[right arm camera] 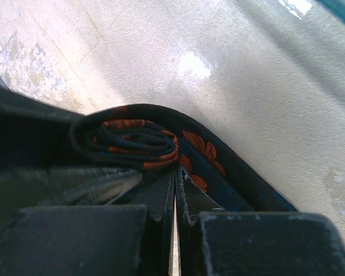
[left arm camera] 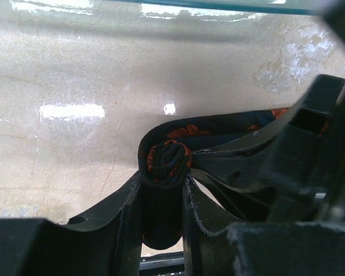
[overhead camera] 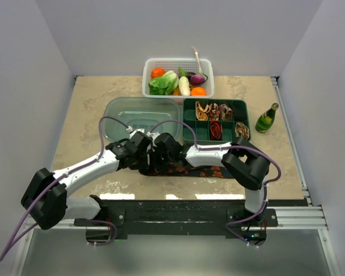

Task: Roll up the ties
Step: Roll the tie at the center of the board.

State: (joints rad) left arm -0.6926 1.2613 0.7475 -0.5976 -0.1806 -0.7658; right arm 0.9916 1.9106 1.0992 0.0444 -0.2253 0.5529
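A black tie with orange-red motifs (overhead camera: pixel 202 171) lies flat along the near part of the table, its left end wound into a coil (left arm camera: pixel 168 162). My left gripper (left arm camera: pixel 164 183) is shut on that coil, one finger on each side of it. My right gripper (right arm camera: pixel 175 172) is shut with nothing between its fingers, and its tips rest against the coil (right arm camera: pixel 126 141) where the flat band leaves it. Seen from above, the left gripper (overhead camera: pixel 146 154) and the right gripper (overhead camera: pixel 163 155) meet at the tie's left end. Several rolled ties (overhead camera: pixel 213 112) sit in the green divided tray (overhead camera: pixel 190 125).
A clear lidded container (overhead camera: pixel 123 112) stands just behind the grippers. Behind it, a white basket (overhead camera: pixel 150 64) holds vegetables. A green bottle (overhead camera: pixel 267 119) stands right of the tray. Purple cables (overhead camera: pixel 115 119) loop over both arms.
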